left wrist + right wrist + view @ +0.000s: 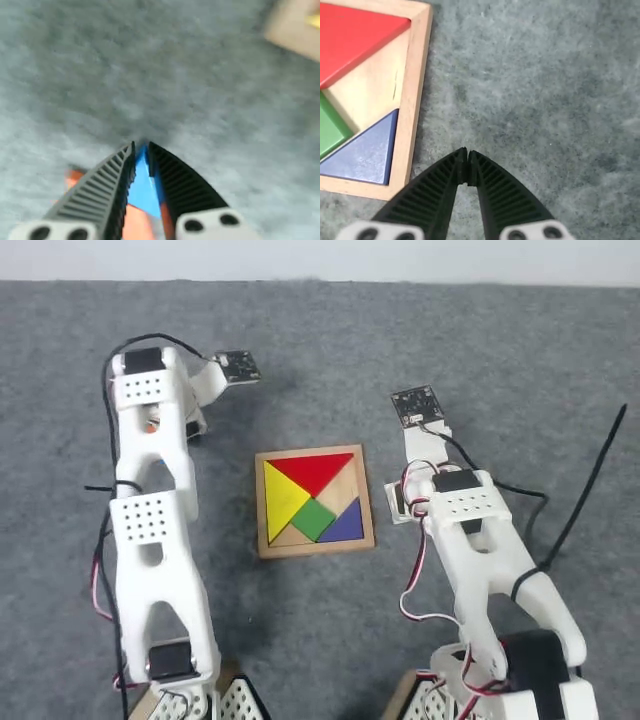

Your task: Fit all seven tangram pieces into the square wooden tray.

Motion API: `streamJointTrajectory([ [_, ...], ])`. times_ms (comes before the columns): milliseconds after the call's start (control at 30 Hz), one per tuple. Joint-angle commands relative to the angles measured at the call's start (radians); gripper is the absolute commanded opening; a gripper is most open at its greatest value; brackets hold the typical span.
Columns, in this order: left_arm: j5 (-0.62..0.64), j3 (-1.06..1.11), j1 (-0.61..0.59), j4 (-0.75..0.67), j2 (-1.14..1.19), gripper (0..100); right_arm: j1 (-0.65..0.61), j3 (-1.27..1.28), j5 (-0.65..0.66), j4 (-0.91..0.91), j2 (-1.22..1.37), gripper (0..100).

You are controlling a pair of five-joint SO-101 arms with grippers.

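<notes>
On the left side of the grey mat (300,360), the left arm (150,530), long and straight, reaching toward the far side and bent down at the wrist. At its tip, the left gripper (141,146), pointing down at the mat, fingers squeezed tight on a light blue piece (145,187). Just beside and under that, an orange piece (75,176), maybe touching the blue one; too blurry to be sure. Both of them off to the left of the tray, apart from it and a bit farther away.

In the middle of the mat, the square wooden tray (368,502), lying flat. Inside it, four pieces:
- a red triangle (316,472) on the far side
- a yellow triangle (280,498) on the left
- a green square (315,519) in the middle, toward the near side
- a dark blue triangle (346,524) in the near right corner

Bare wood on the right side and in the near left corner.

On the right, the right arm (480,540), bent at the elbow and leaning in toward the tray. The right gripper (468,151) pointing down at the mat, just beside the tray's right edge, close to the dark blue triangle but not touching. Fingers pressed together at the tips, with nothing between them.
</notes>
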Motion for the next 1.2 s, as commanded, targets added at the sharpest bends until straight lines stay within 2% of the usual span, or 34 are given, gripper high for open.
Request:
streamJointTrajectory([
  [0, -0.032, 0.320, 0.038, 0.031, -0.290, 3, -0.008, -0.008, 0.018, -0.018, -0.061, 0.6],
  [133, -0.012, 0.575, 0.040, 0.028, -0.545, 3, -0.007, -0.008, 0.018, -0.018, -0.062, 0.6],
  [367, 0.175, 0.797, 0.023, 0.017, -0.856, 3, -0.007, -0.008, 0.020, -0.013, -0.065, 0.6],
  [533, 0.377, 0.843, -0.043, -0.227, -0.835, 8, -0.005, -0.008, 0.020, -0.013, -0.065, 0.6],
  [600, 0.425, 0.840, -0.061, -0.265, -0.779, 13, -0.005, -0.008, 0.020, -0.013, -0.065, 0.6],
  [700, 0.419, 0.829, -0.064, -0.310, -0.681, 16, -0.005, -0.008, 0.020, -0.016, -0.062, 0.6],
  [767, 0.362, 0.797, -0.066, -0.334, -0.609, 17, -0.005, -0.008, 0.020, -0.016, -0.059, 0.6],
  [1000, 0.144, 0.565, -0.066, -0.285, -0.400, 18, -0.005, -0.008, 0.020, -0.018, -0.058, 0.6],
  [1167, 0.109, 0.363, -0.072, -0.275, -0.241, 19, -0.005, -0.008, 0.041, -0.018, -0.058, 0.6],
])
